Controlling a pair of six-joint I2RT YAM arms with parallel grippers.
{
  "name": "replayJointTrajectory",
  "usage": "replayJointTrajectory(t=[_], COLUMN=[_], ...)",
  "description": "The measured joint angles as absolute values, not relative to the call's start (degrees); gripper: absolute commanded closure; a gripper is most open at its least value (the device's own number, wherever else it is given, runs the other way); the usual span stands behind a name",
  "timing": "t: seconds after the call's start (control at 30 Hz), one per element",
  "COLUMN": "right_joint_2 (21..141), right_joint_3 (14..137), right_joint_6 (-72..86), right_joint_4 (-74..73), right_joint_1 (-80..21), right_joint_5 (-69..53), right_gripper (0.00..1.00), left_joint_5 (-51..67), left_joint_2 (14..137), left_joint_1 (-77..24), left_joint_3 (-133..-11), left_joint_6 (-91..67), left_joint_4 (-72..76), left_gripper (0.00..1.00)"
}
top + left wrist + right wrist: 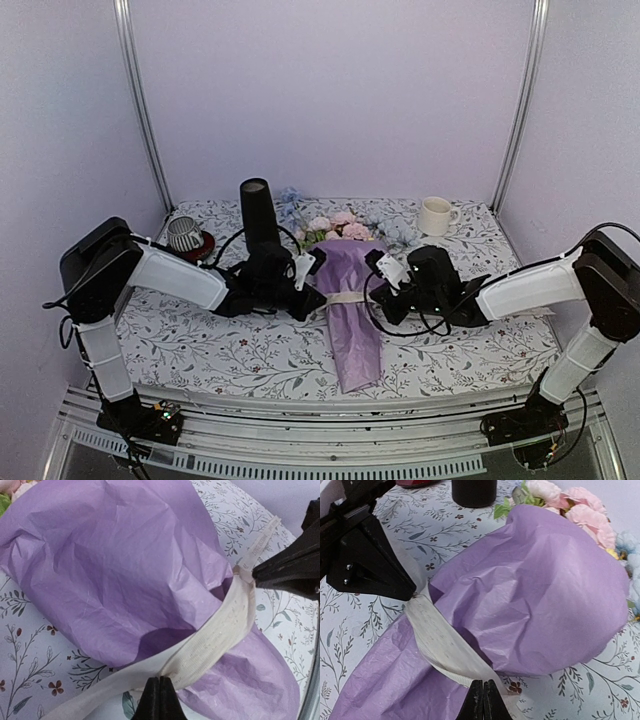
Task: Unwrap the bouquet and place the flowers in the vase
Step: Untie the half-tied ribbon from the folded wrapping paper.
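Bouquet (352,300), its ribbon (215,635) in closed left hand (159,680) and closed right hand (483,682)

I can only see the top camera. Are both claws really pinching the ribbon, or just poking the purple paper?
Observer: The left wrist view shows the left claw shut right on the ribbon, which bunches up where it is pinched.
Operator: And the other claw?
Observer: The right wrist view shows the right claw shut on the ribbon too, on the other side of the paper.
Operator: Is the ribbon off yet?
Observer: No. Close up, it wraps around the paper, and one loose tail lies flat on the table. I can't see a knot.
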State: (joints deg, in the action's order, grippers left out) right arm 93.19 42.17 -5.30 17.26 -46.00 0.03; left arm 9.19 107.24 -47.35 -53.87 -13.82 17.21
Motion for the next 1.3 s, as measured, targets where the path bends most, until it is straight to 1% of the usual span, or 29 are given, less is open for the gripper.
replayJointTrajectory(t=[0.2,0.43,0.47,0.63,0.67,0.7,0.77,0.8,0.87,0.93,1.13,1.3], right_joint_2=[88.20,86.72,86.74,86.76,86.76,86.74,86.50,86.19,84.75,83.59,83.00,83.79], right_joint_3=[38.50,36.73,36.73,36.77,36.77,36.77,36.64,36.36,35.27,34.61,34.50,34.72], right_joint_6=[-1.93,5.96,6.85,8.36,8.25,8.16,7.79,7.66,6.68,6.02,1.50,-1.41], right_joint_4=[19.64,20.14,20.12,19.40,19.40,19.42,19.79,20.14,21.15,21.71,22.74,22.68], right_joint_1=[-43.77,-34.24,-33.12,-31.55,-31.55,-31.62,-31.75,-31.77,-31.97,-32.49,-37.89,-40.27], right_joint_5=[4.78,4.60,4.12,0.45,-0.80,-2.13,-4.64,-5.87,-8.97,-10.66,-13.61,-16.27], right_gripper=[0.98,0.97,0.97,0.83,0.82,0.76,0.69,0.67,0.66,0.66,0.67,0.67], left_joint_5=[5.56,4.45,4.51,6.96,7.90,9.02,11.27,12.40,14.22,15.27,16.43,17.23], left_joint_2=[104.99,104.09,104.09,104.09,104.07,104.01,103.74,103.70,103.70,103.70,103.70,103.46], left_joint_1=[-46.92,-44.10,-43.70,-42.83,-42.83,-42.83,-42.85,-42.87,-43.24,-43.62,-46.13,-47.94], left_joint_3=[-51.88,-51.09,-51.09,-50.65,-50.30,-49.78,-48.82,-48.51,-48.38,-48.38,-49.08,-49.12], left_joint_6=[-15.29,-17.76,-18.13,-18.65,-18.65,-18.61,-18.39,-18.28,-17.65,-16.95,-14.48,-11.77], left_joint_4=[17.23,17.23,17.26,18.20,18.90,19.73,20.97,21.47,22.13,22.74,22.90,23.05], left_gripper=[1.00,1.00,0.96,0.74,0.70,0.68,0.64,0.62,0.59,0.58,0.65,0.64])
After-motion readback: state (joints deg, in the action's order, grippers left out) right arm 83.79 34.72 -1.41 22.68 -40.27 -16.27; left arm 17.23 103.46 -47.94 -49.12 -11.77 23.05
